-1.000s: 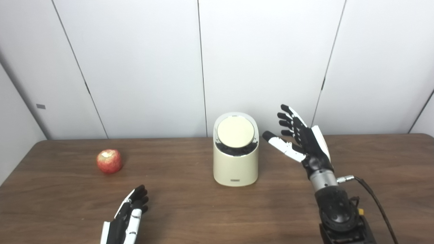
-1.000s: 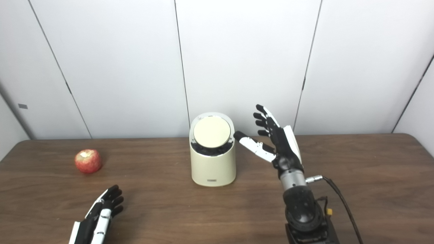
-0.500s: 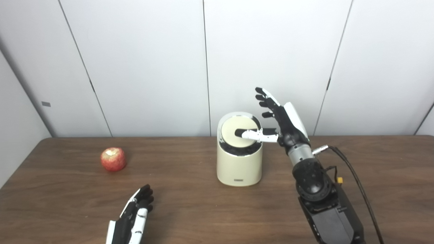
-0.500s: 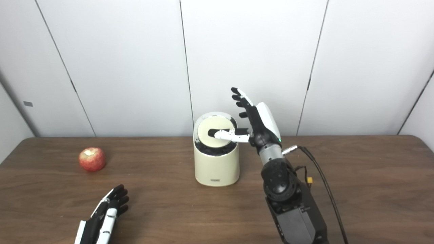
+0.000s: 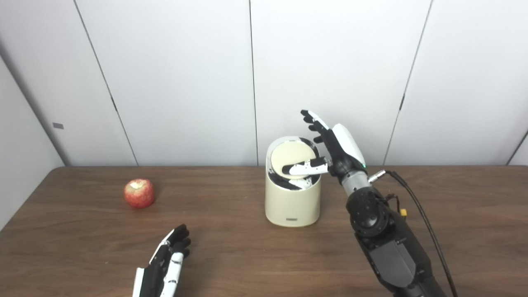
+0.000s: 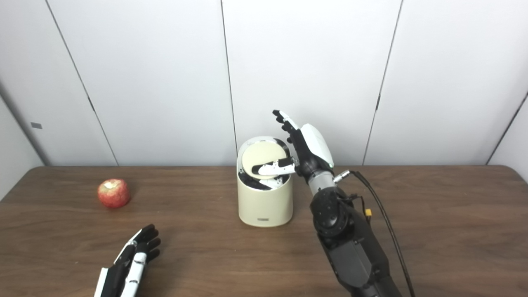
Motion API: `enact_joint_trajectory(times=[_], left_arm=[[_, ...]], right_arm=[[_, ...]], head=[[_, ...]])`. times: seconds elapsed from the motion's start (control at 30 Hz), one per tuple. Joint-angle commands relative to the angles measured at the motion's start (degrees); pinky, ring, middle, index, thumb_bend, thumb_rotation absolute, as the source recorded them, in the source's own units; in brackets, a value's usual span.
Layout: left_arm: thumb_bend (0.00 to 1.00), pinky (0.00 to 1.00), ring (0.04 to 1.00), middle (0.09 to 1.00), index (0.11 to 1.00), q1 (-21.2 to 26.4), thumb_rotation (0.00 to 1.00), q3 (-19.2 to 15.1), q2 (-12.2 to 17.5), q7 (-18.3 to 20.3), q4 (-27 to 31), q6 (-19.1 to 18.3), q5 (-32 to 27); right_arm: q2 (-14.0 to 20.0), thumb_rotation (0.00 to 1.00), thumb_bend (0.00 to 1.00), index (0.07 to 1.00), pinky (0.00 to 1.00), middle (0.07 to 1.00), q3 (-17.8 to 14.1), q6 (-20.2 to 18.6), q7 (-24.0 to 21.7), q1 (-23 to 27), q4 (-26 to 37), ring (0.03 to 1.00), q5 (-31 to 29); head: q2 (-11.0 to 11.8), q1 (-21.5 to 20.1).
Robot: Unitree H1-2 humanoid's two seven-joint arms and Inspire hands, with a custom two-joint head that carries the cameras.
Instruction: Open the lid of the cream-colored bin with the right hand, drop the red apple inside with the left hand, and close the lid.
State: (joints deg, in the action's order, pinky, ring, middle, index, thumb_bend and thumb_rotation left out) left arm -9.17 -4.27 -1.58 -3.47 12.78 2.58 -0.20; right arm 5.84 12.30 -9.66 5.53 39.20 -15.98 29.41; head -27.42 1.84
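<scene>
While right hand (image 5: 336,148) presses thumb on tilted lid (image 5: 288,159), fingers spread, apple (image 5: 140,193) well beyond open left hand (image 5: 165,266).

- Both views look from head height at the table's near edge, facing down and forward over the brown table (image 5: 231,247) toward the white panelled wall (image 5: 185,74) at the far side.
- The right eye view sits slightly to the right, so the cream-colored bin (image 6: 265,204) appears further left in it.
- Both share nearly the whole scene: red apple (image 5: 140,193), bin, both arms.
</scene>
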Motion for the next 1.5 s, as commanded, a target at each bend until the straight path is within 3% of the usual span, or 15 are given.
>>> enact_joint_trajectory(times=[0.0, 0.27, 0.37, 0.53, 0.77, 1.1, 1.17, 1.3, 1.47], left_arm=[[0.33, 0.85, 0.856, 0.867, 0.866, 0.9, 0.67, 0.2, -0.2, -0.3, 2.1, 0.5, 0.2], [0.35, 0.85, 0.859, 0.866, 0.862, 0.7, 0.66, 1.0, -0.4, 0.2, 1.8, 0.7, 0.3], [0.36, 0.85, 0.860, 0.864, 0.862, 0.6, 0.67, 1.2, -0.5, 0.1, 2.1, 0.3, 0.1], [0.35, 0.85, 0.858, 0.861, 0.856, 0.5, 0.65, 1.5, -0.7, -0.1, 2.6, -0.3, 0.5], [0.35, 0.85, 0.857, 0.861, 0.853, 0.7, 0.66, 1.5, -0.6, -0.3, 2.4, 0.1, 0.7], [0.33, 0.84, 0.848, 0.856, 0.854, 0.9, 0.62, 1.5, -0.6, -0.4, 1.7, 0.7, 0.8], [0.33, 0.84, 0.849, 0.858, 0.854, 0.9, 0.62, 1.5, -0.6, -0.3, 1.3, 0.8, 0.7], [0.34, 0.85, 0.859, 0.863, 0.857, 0.9, 0.62, 1.6, -0.5, 0.0, 1.1, 0.7, 0.4], [0.34, 0.85, 0.860, 0.865, 0.865, 1.1, 0.62, 1.5, -0.5, 0.1, 0.9, 1.1, 0.0]], right_arm=[[0.6, 0.19, 0.86, 0.906, 0.73, 0.893, -0.7, 2.4, 1.8, 3.7, 0.8, 0.848, 0.6], [2.5, 0.20, 0.84, 0.928, 0.71, 0.908, -0.1, 1.4, 1.4, 3.5, 1.2, 0.858, 2.7], [4.7, 0.21, 0.86, 0.923, 0.70, 0.895, 2.5, 1.7, 1.9, 3.4, 1.5, 0.847, 7.6], [7.8, 0.11, 0.95, 0.902, 0.77, 0.873, 6.8, 4.5, 4.0, 3.3, 1.3, 0.857, 14.4], [7.5, 0.10, 0.99, 0.894, 0.80, 0.881, 6.7, 5.8, 3.1, 2.9, 1.5, 0.885, 13.9], [5.1, 0.22, 0.90, 0.899, 0.74, 0.874, 3.1, 5.3, 2.9, 1.5, 4.3, 0.842, 9.2], [4.1, 0.24, 0.87, 0.905, 0.74, 0.882, 0.8, 4.2, 1.8, 0.6, 6.5, 0.844, 5.8], [1.7, 0.38, 0.70, 0.896, 0.74, 0.866, -5.9, 1.6, -0.7, -1.8, 11.1, 0.837, -3.9], [2.4, 0.53, 0.60, 0.882, 0.75, 0.857, -9.8, -2.5, -3.1, -6.1, 16.0, 0.823, -8.2]], head=[[-0.1, 0.2], [-0.5, 0.1], [-0.8, 0.2], [-1.1, 0.4], [-1.2, 0.5], [-1.2, 0.5], [-1.3, 0.5], [-1.4, 0.5], [-1.5, 0.8]])
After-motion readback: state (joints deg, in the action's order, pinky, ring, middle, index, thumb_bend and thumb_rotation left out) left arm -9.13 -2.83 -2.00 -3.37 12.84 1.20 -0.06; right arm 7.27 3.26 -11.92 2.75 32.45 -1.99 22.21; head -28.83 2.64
